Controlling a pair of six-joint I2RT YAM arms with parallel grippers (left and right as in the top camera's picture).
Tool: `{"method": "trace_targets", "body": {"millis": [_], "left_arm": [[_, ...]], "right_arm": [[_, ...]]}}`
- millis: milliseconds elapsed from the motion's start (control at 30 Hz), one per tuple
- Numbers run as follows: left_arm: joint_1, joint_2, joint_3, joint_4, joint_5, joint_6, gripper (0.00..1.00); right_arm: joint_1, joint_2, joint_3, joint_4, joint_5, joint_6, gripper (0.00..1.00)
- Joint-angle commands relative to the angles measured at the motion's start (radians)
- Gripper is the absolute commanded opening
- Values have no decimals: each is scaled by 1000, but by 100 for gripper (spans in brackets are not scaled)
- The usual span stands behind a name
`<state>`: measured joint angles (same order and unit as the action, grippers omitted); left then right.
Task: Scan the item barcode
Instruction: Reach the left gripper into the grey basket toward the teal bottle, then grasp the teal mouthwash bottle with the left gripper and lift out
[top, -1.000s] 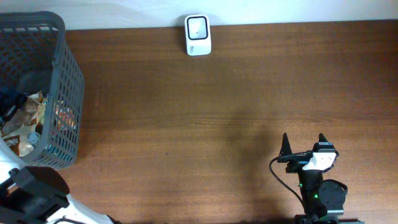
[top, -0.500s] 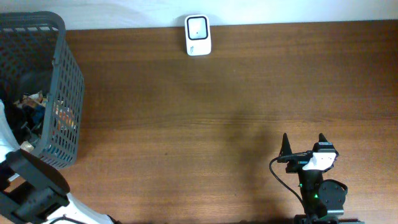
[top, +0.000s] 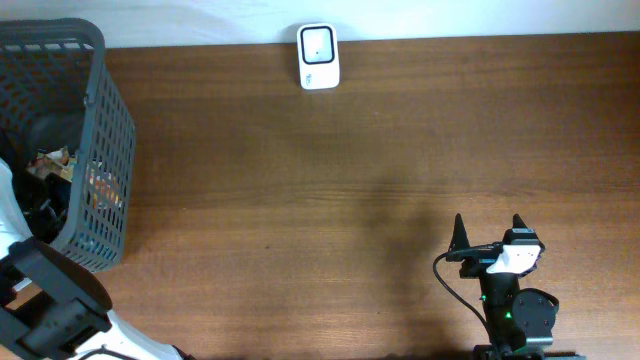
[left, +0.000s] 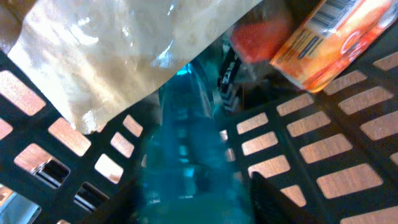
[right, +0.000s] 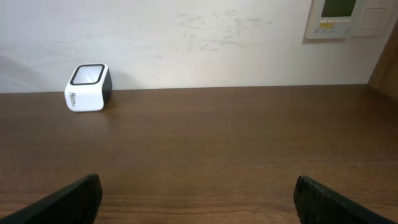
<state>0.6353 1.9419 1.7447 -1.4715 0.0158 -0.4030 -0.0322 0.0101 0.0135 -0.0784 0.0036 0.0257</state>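
A blue-green translucent packet (left: 186, 155) lies among the goods in the dark grey basket (top: 110, 120) at the table's left end. My left gripper (left: 196, 208) reaches down inside the basket, and its two dark fingers press on either side of that packet. In the overhead view the basket wall and the arm hide the left jaws. The white barcode scanner (top: 318, 56) stands at the table's far edge, also visible as the scanner (right: 88, 87) in the right wrist view. My right gripper (top: 490, 235) rests open near the front right, with nothing between its fingers (right: 62, 202).
Beside the blue packet sit an orange packet with a barcode (left: 329, 37), a pale clear-wrapped bag (left: 124, 43) and a red item (left: 258, 37). Basket walls (left: 348, 155) close in around the left gripper. A white wall (right: 186, 37) rises behind the table.
The left arm has reached further into the basket and the goods inside have shifted. The right arm has not moved.
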Motion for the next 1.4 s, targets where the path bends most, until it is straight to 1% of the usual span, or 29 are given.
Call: {"method": "trace_targets", "body": {"millis": [0,133,167,267,367,467,500,633,667,733,800,867,900,933,967,1067,1100,1200,1233,1267,1333,1367], "left_arm": [[-1,7,-9,24,-6,8,34],[-2,7,-9,51,-23,8,1],[-1,7,-8,54,-22,8,0],[0,7,0,58,-21,8,0],[11,6,108,25,-9,8,0],[16,6,321,-74,71,9,0],[16,6,443,-118,113,9,0],[15,6,787,-212,182,8,0],[16,4,882,-217,214,9,0],[15,-14,986,-216,261,8,0],[14,-51,1135,-215,298,-39,0],[3,-77,1208,-214,395,-41,0],[-21,-96,1243,-214,470,-41,0],[-43,-106,1255,-214,510,-41,0],[-96,-120,1260,-216,554,-40,0],[-288,-122,1257,-216,558,17,0],[-387,-117,1237,-216,521,35,0],[-621,-116,1126,-216,355,38,0],[-711,-115,1056,-216,269,38,0],[-812,-114,948,-216,164,38,0],[-903,-109,812,-204,62,37,0],[-951,-106,714,-179,16,33,0]], "right_arm": [[-6,-6,-8,-3,8,0,98],[-6,-6,-8,-3,8,0,98],[-6,-6,-8,-3,8,0,98],[-6,-6,-8,-3,8,0,98],[-6,-6,-8,-3,8,0,98],[-6,-6,-8,-3,8,0,98],[-6,-6,-8,-3,8,0,98],[-6,-6,-8,-3,8,0,98],[-6,-6,-8,-3,8,0,98],[-6,-6,-8,-3,8,0,98],[-6,-6,-8,-3,8,0,99],[-6,-6,-8,-3,8,0,98],[-6,-6,-8,-3,9,0,99],[-6,-6,-8,-3,8,0,98],[-6,-6,-8,-3,9,0,99],[-6,-6,-8,-3,8,0,98],[-6,-6,-8,-3,8,0,98],[-6,-6,-8,-3,9,0,98],[-6,-6,-8,-3,8,0,98],[-6,-6,-8,-3,9,0,98],[-6,-6,-8,-3,8,0,98],[-6,-6,-8,-3,8,0,98]]}}
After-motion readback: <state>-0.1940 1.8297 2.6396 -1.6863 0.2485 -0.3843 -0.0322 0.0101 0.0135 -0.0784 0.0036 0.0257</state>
